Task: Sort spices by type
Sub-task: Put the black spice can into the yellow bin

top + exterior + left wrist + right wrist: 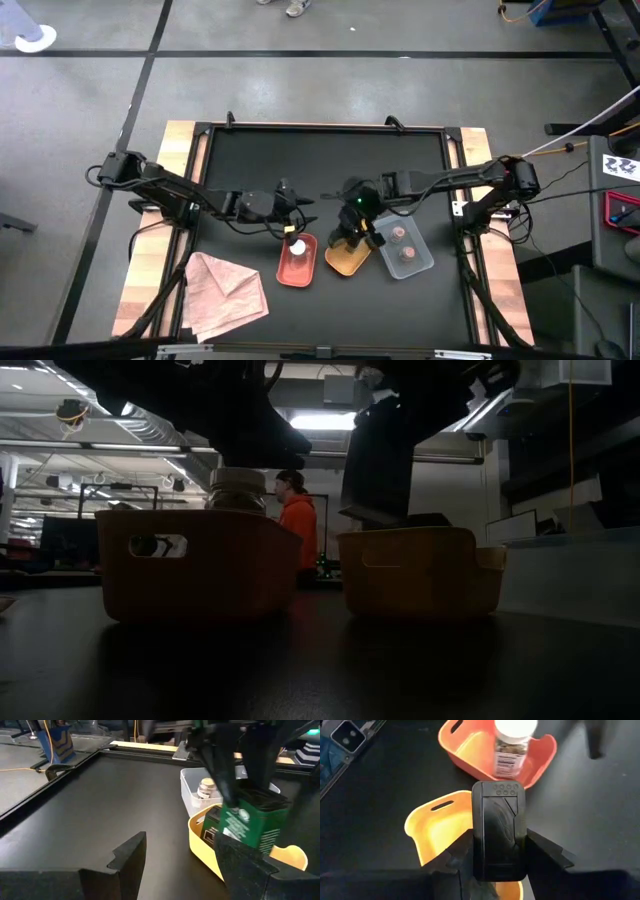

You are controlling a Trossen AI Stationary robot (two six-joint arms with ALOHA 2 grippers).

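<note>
My right gripper (353,228) is shut on a dark green spice tin (248,820) with a black lid (498,815), just above the yellow tray (348,260). A second dark tin (212,827) sits inside that tray. The white-capped jar (298,246) stands upright in the red tray (296,268). My left gripper (292,228) is open above it, touching nothing. Two pinkish-brown jars (401,237) stand in the grey tray (420,262). My right gripper pinches the dark green tin by its two opposite side walls (476,845), one finger on each. The fingers (455,860) come from above, pointing down. The tin is upright and lifted clear, its bottom (375,515) just above the yellow tray's rim (420,535).
The three trays stand side by side around the table's middle, red left, yellow middle, grey right. A crumpled pink cloth (225,292) lies at the near-left. The black mat's far half (320,165) is bare. A person in orange (298,525) stands in the room behind.
</note>
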